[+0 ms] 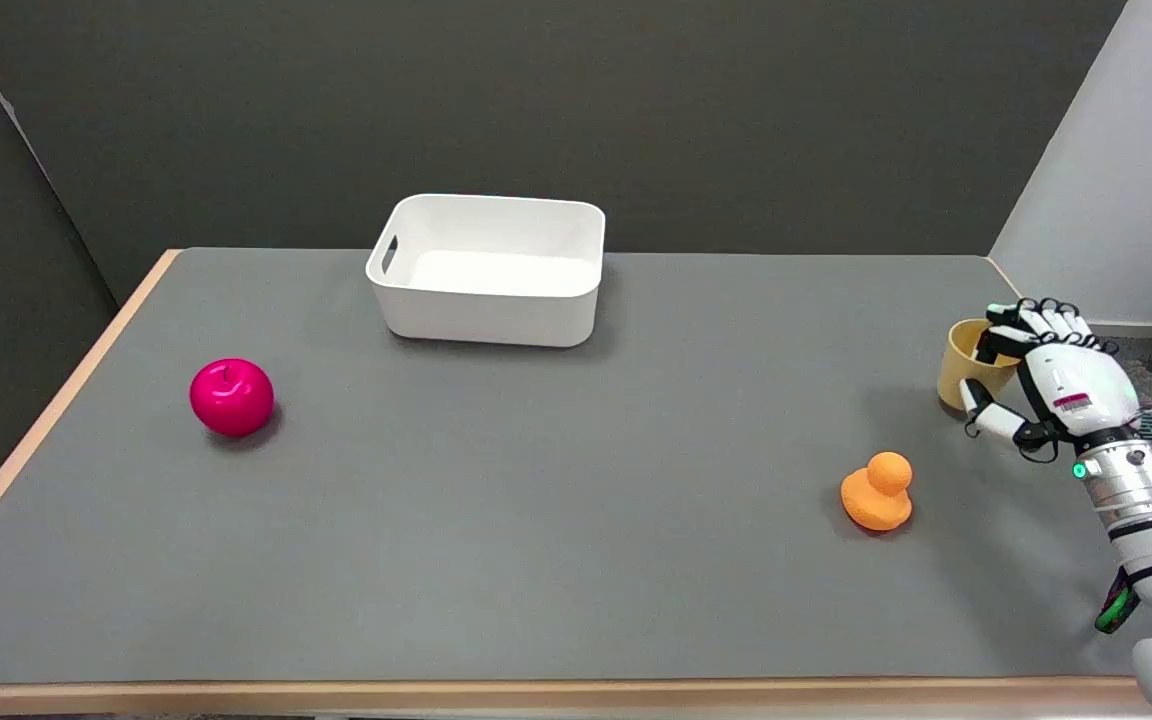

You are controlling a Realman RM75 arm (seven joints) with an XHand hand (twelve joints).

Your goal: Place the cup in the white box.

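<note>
Yellow cup (966, 372) at the table's three o'clock edge sits inside my right hand (1056, 385), fingers wrapped around it, so next I lift and carry toward the white box (488, 300) at twelve o'clock.

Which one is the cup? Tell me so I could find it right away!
Look at the grey table and go to its far right edge, where the robot's right hand reaches in. The cup stands there upright, with the hand's fingers wrapped round it. It is pale yellow and open on top, unlike the rounder orange duck nearer the front.
</note>
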